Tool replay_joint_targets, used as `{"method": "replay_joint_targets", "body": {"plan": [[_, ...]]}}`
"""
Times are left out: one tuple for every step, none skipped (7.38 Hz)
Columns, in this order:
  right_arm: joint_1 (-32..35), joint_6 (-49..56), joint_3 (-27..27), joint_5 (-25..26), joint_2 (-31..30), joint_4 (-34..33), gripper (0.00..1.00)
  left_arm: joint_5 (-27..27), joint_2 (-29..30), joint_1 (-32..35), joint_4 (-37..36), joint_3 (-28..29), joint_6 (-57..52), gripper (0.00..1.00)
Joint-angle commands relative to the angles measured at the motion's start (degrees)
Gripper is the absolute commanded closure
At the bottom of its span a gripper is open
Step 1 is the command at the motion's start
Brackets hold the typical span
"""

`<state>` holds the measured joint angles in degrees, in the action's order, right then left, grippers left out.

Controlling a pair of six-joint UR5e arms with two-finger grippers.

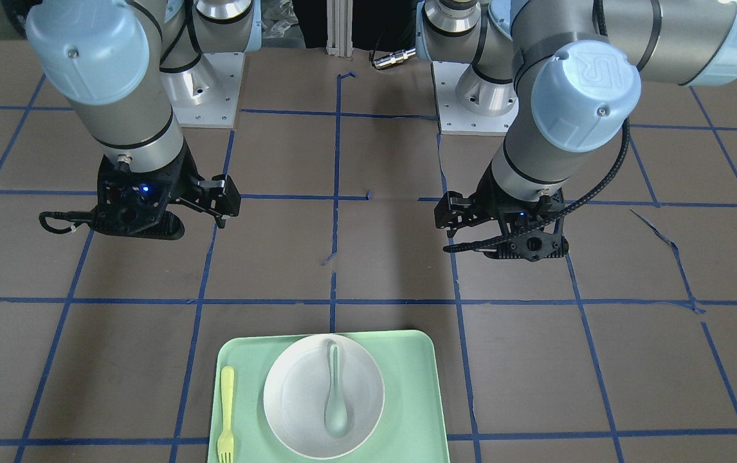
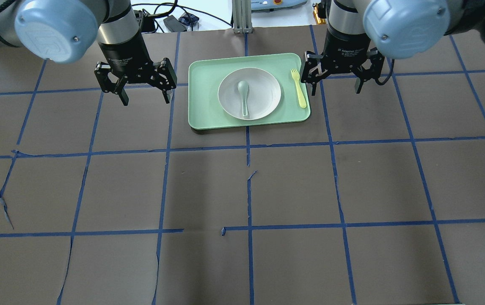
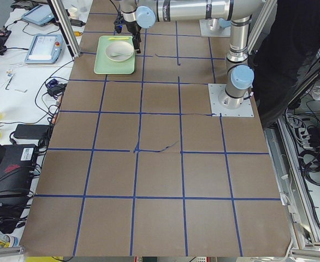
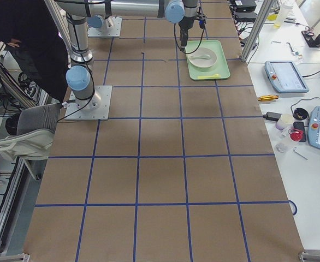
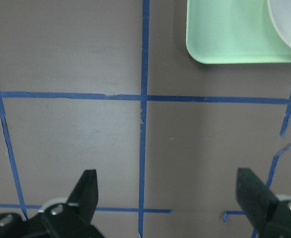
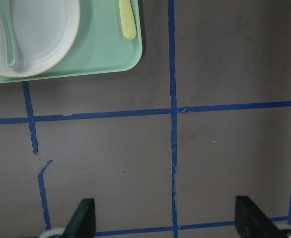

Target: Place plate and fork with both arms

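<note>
- The right gripper (image 2: 334, 87) hangs above the table with its fingers spread wide and nothing between them.
- The fork (image 2: 298, 88) is the thing nearest it. It lies ahead of that gripper and a little to its inner side, flat on the green tray (image 2: 204, 106), on the strip between the tray's rim and the plate (image 2: 263, 97).
- The fork's long axis runs away from the robot, tines at the far end. The right gripper's fingers are spread across that line, so I'd judge a shift mostly forward and a descent would straddle the handle.
- The left gripper (image 2: 145, 95) is also wide open and empty, and hovers off the tray's other side.
- From the left gripper, the plate sits inward past the tray's rim, roughly mid-tray. That arm is nearer the plate's free edge than the right one, which has the fork in between.
- In the way: a grey-green spoon (image 2: 243, 95) lies inside the plate, handle pointing toward the robot. It would likely slide if the plate is tipped.
- The raised tray rim stands between each gripper and its target, and the fork lies close beside that rim and not far from the plate, leaving little room for fingers.
- Both grippers hang well above the tray.
</note>
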<state>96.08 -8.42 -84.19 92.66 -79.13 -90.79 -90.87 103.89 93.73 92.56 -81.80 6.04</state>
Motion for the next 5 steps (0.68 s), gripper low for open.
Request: {"method": "replay_joint_targets", "body": {"plan": [[0.4, 0.1, -0.7, -0.1, -2.0, 1.8, 0.0, 0.3, -2.5, 0.2, 1.1, 0.0, 2.7, 0.0], [0.5, 0.2, -0.6, -0.2, -2.4, 2.5, 0.0, 0.8, -3.9, 0.5, 2.2, 0.1, 3.4, 0.0], [0.5, 0.2, -0.6, -0.2, -2.8, 2.6, 0.0, 0.8, -4.8, 0.8, 2.3, 0.1, 3.4, 0.0], [1.1, 0.2, -0.6, -1.9, -3.7, 3.9, 0.0, 0.5, -4.0, 0.7, 2.3, -0.1, 3.3, 0.0], [1.1, 0.2, -0.5, -2.0, -4.0, 4.2, 0.0, 1.0, -3.3, 0.6, 2.0, -0.1, 3.2, 0.0]]}}
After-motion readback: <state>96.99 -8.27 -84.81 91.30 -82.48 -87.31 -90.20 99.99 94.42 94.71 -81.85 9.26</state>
